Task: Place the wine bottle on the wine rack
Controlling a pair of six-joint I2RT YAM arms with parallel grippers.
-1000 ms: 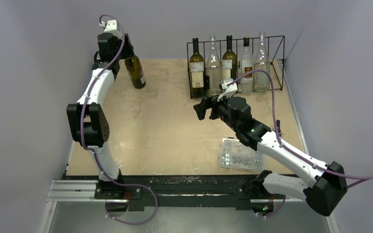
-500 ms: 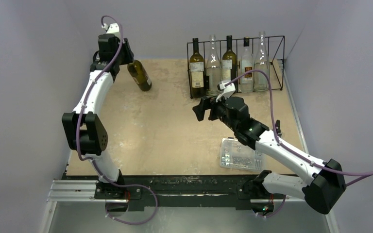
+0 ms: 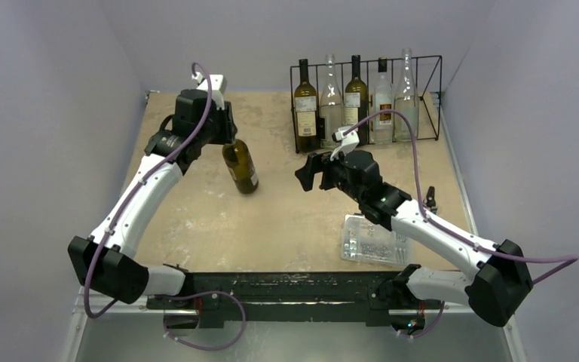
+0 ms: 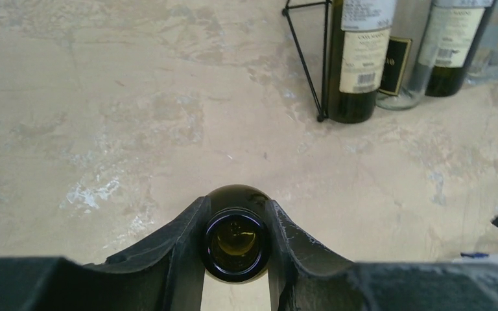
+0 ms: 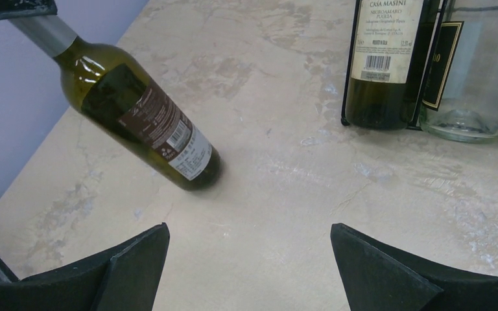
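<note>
Wine bottle [image 3: 240, 167] tilted above table [image 3: 196, 204], upper left of centre in overhead view | left gripper [image 4: 235, 223] clamped on its neck | right gripper [image 5: 249, 259] at centre, fingers wide apart, holding nothing | wine rack [image 3: 441, 90] upper right, five bottles standing inside, close together.

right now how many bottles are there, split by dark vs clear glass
dark glass bottles: 3, 2 in the wine rack plus the wine bottle in the left end effector
clear glass bottles: 3, all in the wine rack
total: 6
</note>
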